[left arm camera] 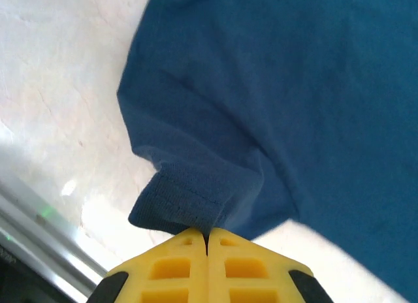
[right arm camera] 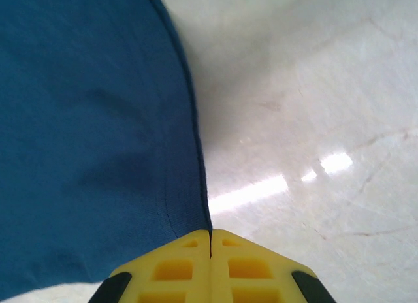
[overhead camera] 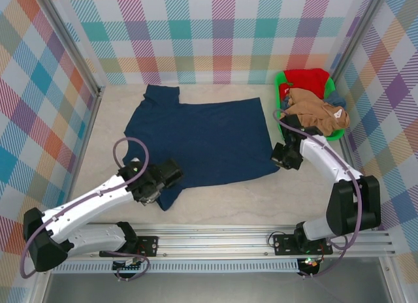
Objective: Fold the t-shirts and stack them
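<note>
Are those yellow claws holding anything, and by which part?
Yes. The left gripper pinches the navy t-shirt by its near sleeve cuff; the right gripper pinches its hem edge.

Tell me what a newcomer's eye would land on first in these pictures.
The big navy t-shirt lies spread across the middle of the table. The left gripper pinches its sleeve hem and the right gripper its near right corner. Next comes the bright green basket at far right, heaped with a red t-shirt and a tan t-shirt.
</note>
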